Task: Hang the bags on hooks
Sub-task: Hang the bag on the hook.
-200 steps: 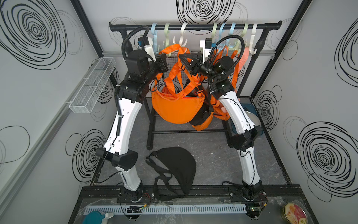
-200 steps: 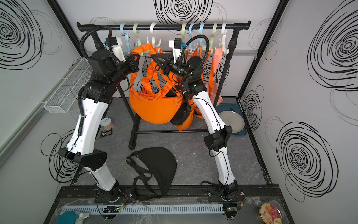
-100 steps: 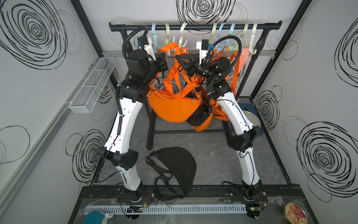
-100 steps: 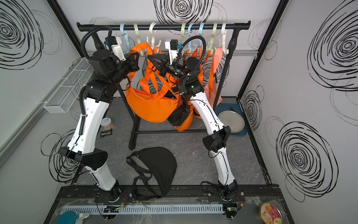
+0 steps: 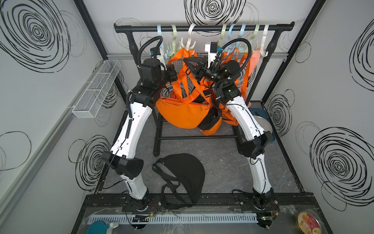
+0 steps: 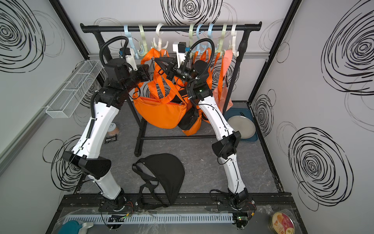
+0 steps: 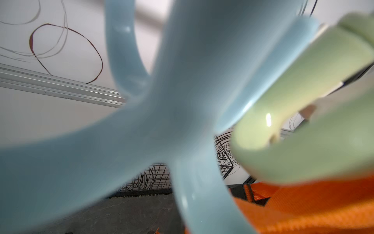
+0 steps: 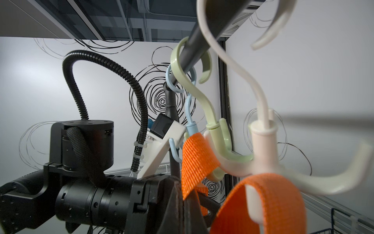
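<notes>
The right fingers (image 8: 178,202) are pressed together on an orange webbing strap (image 8: 194,160). They hold it high enough that it drapes over a prong of the white plastic multi-prong hook (image 8: 263,145), and a second orange loop sits on another prong nearby. That grip looks meant to steer the strap onto the hook while the weight passes over to it. The left fingers (image 5: 172,72) are together beside another run of strap. Whether they pinch it I cannot tell, since a pale blue plastic hook (image 7: 162,121) fills the left wrist view. The orange crescent-shaped fabric bag (image 5: 182,114) hangs clear of the grey tabletop (image 5: 222,166), beneath the black rail (image 5: 202,28) and between both arms. I judge the hanging nearly done, with letting go left to do.
</notes>
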Available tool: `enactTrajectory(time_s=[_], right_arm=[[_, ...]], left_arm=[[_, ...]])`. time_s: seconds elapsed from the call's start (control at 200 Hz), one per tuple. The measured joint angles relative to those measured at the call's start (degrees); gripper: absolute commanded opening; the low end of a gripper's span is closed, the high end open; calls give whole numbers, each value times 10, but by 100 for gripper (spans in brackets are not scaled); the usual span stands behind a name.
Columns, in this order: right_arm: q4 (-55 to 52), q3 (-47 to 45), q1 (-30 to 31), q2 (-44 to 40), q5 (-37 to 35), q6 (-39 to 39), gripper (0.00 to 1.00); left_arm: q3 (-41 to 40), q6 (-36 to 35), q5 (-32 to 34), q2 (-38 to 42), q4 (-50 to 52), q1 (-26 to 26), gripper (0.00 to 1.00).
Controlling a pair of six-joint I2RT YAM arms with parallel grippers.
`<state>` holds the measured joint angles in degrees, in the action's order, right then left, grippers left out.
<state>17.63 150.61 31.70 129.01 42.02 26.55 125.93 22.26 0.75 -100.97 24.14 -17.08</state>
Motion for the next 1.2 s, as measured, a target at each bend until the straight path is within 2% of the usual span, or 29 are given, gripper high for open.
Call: enactTrajectory(time_s=[0.315,0.615,0.836,1.196], right_arm=[[3,-29,28,-7,12,-40,0],[9,-24,21,-14,0,-43,0],[11,-17,2,-14,-6,-37,0],[15,-6,5,-14,-3,-37,0]], left_arm=[[-27,-4,5,19,-28,0,0],[-122,1,26,96,-124,0,0],[-122,2,42,98,-142,0,0],[-115,1,82,93,-165,0,0]])
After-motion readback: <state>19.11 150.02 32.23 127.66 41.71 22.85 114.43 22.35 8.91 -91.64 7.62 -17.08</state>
